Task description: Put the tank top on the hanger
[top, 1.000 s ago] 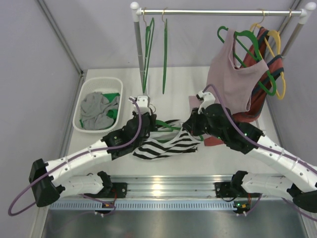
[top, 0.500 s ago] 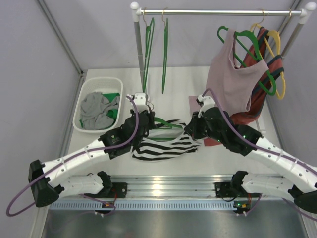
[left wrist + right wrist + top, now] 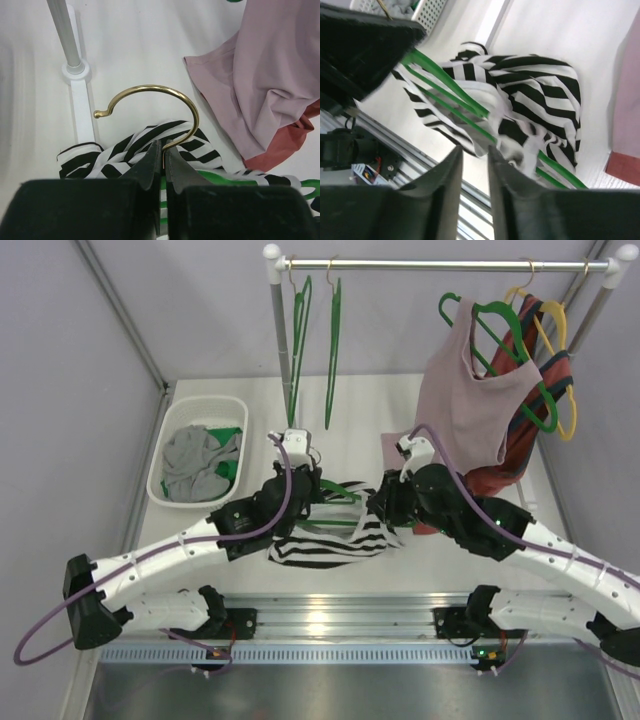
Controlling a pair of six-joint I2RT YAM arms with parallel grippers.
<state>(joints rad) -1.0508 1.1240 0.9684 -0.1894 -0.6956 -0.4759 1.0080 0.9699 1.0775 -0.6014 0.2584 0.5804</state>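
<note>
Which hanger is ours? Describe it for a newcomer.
On the table, below the rail, lies the striped tank top; a green hanger is threaded into it. Unlike the rail's hangers, its brass hook is pinched in the left gripper.

Changes noted, one second back to now.

- Right gripper (image 3: 474, 149): jaws were pressed together and now stand apart by a narrow gap.
- Tank top (image 3: 335, 540): right side was stretched out toward that gripper and now hangs slack and drawn in. The cloth is narrower and more bunched.
- Left gripper (image 3: 308, 478): barely moved, still holding the hanger (image 3: 340, 494).
</note>
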